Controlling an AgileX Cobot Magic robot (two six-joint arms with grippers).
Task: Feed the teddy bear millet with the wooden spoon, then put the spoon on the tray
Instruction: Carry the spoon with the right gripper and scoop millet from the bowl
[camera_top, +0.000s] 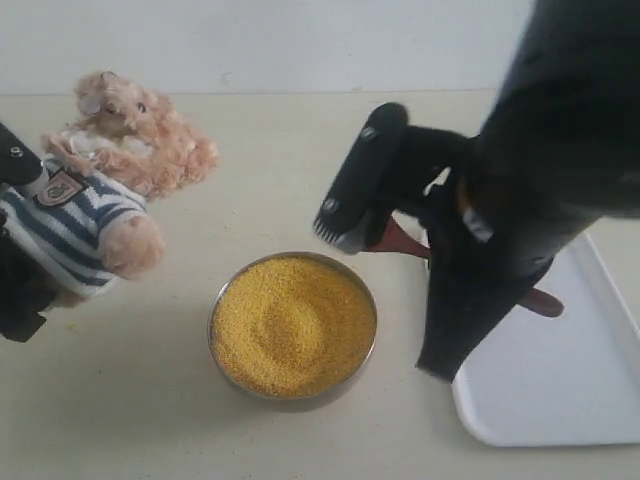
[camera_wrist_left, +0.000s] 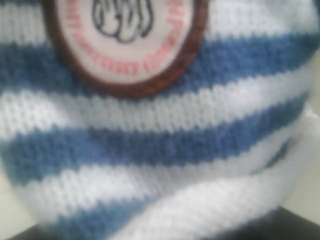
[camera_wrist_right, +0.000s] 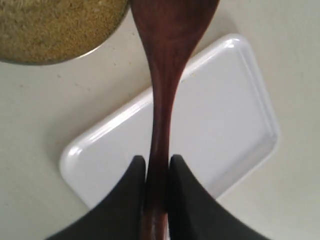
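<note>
In the right wrist view, the right gripper (camera_wrist_right: 156, 166) has its two dark fingers (camera_wrist_right: 131, 187) pressed onto the thin handle of the wooden spoon (camera_wrist_right: 165, 75), pinching it low on the shaft. The spoon is dark reddish brown and widens toward the top of that frame. Whether it carries grains cannot be told.

In the exterior view, the spoon hangs in the air right of centre, between the bowl (camera_top: 212, 322) and the tray (camera_top: 560, 385).

At the left edge of the exterior view, dark parts of the left gripper (camera_top: 35, 240) sit above and below the striped body of the teddy bear (camera_top: 125, 150), clamped on it. The bear is tilted, its head toward the upper right.

Bare table (camera_top: 290, 150) lies open between bear and spoon, and a strip of it separates bowl and tray. The tray runs off the right edge of the frame.

The round metal bowl at lower centre is filled nearly to the rim with millet (camera_top: 292, 325), yellow-orange and dimpled in the middle. The white tray is bare where it shows.

Up close, the bear's shirt is knitted in blue and white bands with a round brown-rimmed badge (camera_wrist_left: 125, 45)
</note>
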